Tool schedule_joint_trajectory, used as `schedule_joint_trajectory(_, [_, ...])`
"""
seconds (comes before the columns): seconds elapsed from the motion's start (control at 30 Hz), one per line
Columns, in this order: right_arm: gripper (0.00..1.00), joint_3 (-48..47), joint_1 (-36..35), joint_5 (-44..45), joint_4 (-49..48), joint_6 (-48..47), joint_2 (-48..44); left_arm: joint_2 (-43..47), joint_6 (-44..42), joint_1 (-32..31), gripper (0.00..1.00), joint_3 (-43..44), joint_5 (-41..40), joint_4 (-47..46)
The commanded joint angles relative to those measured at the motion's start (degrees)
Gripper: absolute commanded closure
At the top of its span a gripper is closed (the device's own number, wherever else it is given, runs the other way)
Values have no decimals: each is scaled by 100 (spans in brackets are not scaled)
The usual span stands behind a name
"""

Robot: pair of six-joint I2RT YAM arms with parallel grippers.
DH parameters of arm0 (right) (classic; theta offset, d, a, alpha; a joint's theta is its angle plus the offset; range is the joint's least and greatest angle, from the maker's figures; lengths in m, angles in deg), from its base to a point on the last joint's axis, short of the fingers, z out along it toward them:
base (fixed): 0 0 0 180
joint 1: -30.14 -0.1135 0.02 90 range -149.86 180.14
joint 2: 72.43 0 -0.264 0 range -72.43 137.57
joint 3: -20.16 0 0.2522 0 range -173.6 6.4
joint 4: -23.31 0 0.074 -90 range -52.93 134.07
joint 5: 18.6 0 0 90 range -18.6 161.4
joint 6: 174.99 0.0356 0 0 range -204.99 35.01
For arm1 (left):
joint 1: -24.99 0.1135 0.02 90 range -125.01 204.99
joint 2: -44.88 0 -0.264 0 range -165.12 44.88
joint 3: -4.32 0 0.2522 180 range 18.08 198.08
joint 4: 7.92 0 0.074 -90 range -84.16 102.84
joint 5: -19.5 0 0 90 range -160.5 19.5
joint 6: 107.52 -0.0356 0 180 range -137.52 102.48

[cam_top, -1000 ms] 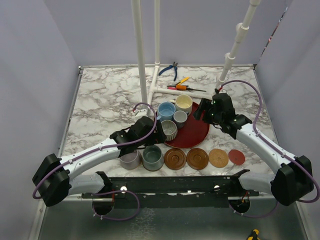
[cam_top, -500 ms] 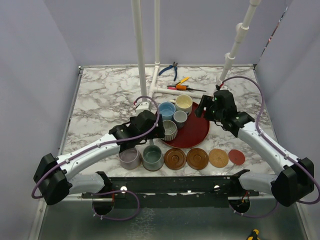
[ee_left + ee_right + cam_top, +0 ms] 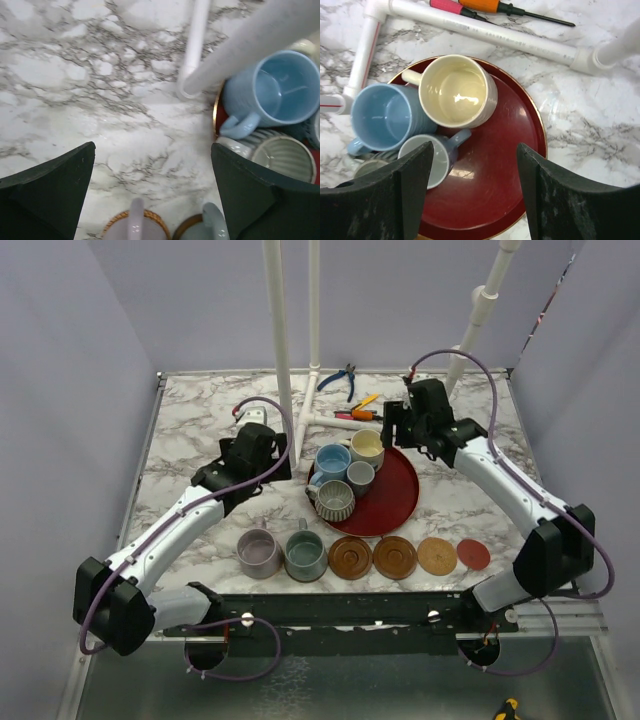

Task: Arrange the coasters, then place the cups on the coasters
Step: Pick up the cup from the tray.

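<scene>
Reaching into the packed large red round tray is where this could go wrong. The cream-yellow ceramic mug sits at the tray's twelve o'clock, touching the light blue mug at its nine o'clock. The smaller pale grey mug is just beside it at seven. A finger coming down there could, I judge, clip a neighbour's rim or handle, tip it, or skid the tray. The white plastic pipe close beyond leaves little room.

The right end effector hangs over these mugs, pointing down, jaws apart and empty, its arm stretched far forward. The left end effector is fully spread and empty, raised over bare marble counter at the tray's nine o'clock. Four unoccupied round coasters wait in a row at the tray's six o'clock.
</scene>
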Motion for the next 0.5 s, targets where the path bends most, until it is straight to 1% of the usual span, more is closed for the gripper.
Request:
schedule_joint_trajectory(0.0, [30, -774, 46, -19, 721, -878, 956, 135, -958, 570, 1, 102, 106, -216])
schedule_joint_trajectory(0.1, [33, -1135, 69, -108, 765, -1129, 1454, 119, -1235, 956, 1, 34, 129, -452])
schedule_joint_trajectory(0.17, [35, -1405, 154, -167, 877, -1253, 1783, 135, -1342, 1197, 1, -183, 62, -737])
schedule_joint_trajectory(0.23, [36, -1645, 267, -423, 968, -1378, 2066, 141, -1376, 1400, 1, -463, -31, -1001])
schedule_joint_trajectory(0.3, [37, -1833, 321, -689, 1012, -1563, 2321, 116, -1391, 1598, 1, -546, -20, -992])
schedule_joint_trajectory(0.37, [39, -2010, 324, -955, 1064, -1729, 2575, 183, -1386, 1678, 1, -615, -75, -1032])
schedule_joint_trajectory(0.47, [40, -2144, 322, -1012, 910, -1925, 2904, 197, -1412, 1703, 1, -674, 49, -1083])
